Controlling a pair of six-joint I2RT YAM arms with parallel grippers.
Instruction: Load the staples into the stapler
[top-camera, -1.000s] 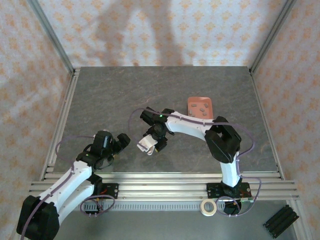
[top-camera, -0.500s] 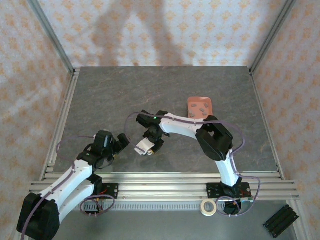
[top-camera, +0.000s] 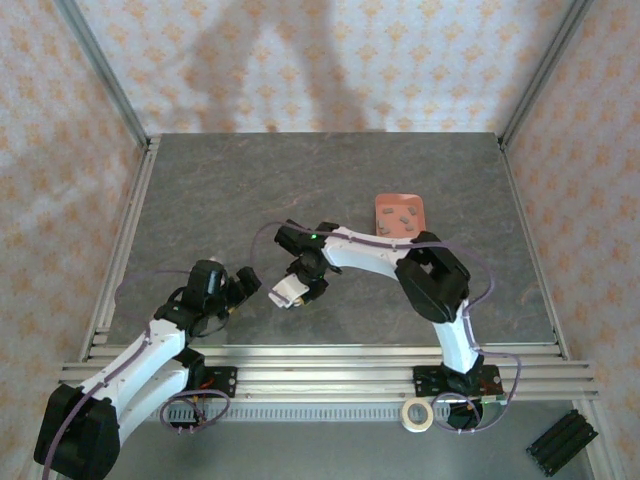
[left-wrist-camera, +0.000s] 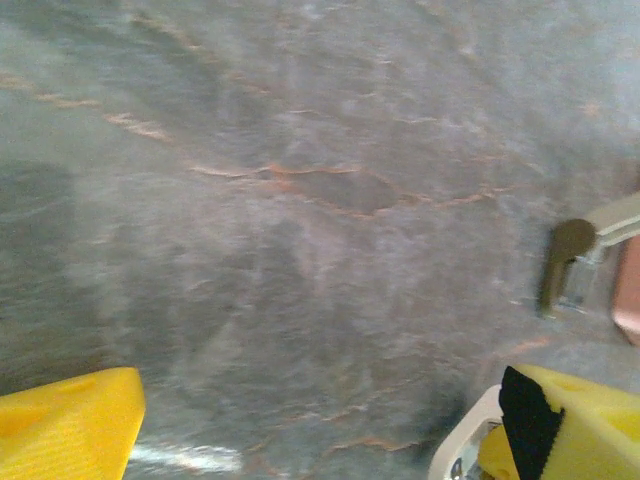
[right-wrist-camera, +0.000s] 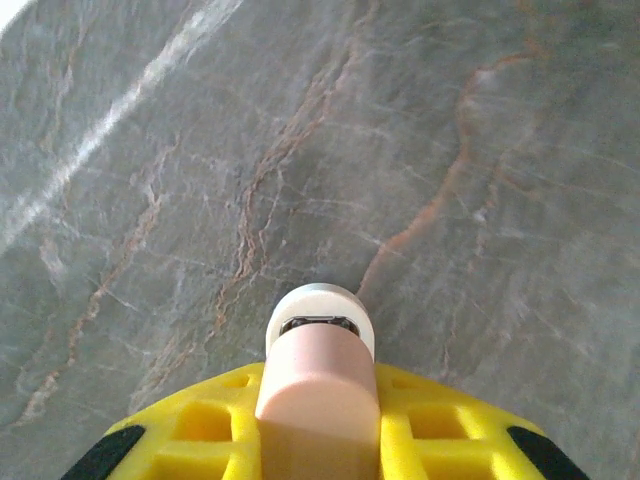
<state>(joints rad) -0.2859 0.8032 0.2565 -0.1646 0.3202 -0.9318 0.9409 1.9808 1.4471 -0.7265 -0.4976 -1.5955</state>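
Note:
The stapler is a tiny pale pink and white piece held low over the grey table, left of centre. My right gripper is shut on it. In the right wrist view the stapler pokes out forward between the yellow fingers, its white end and a silver slot facing the table. My left gripper hovers just left of it, open, with bare table between its yellow fingers. Several small grey staples lie in the salmon-pink tray at the back right.
The tray stands behind the right arm's elbow. Aluminium rails run along the table's near edge. A tape roll and a black block lie below that edge, off the table.
My right gripper has closed on the stapler and moved slightly lower. The left gripper has hardly moved.

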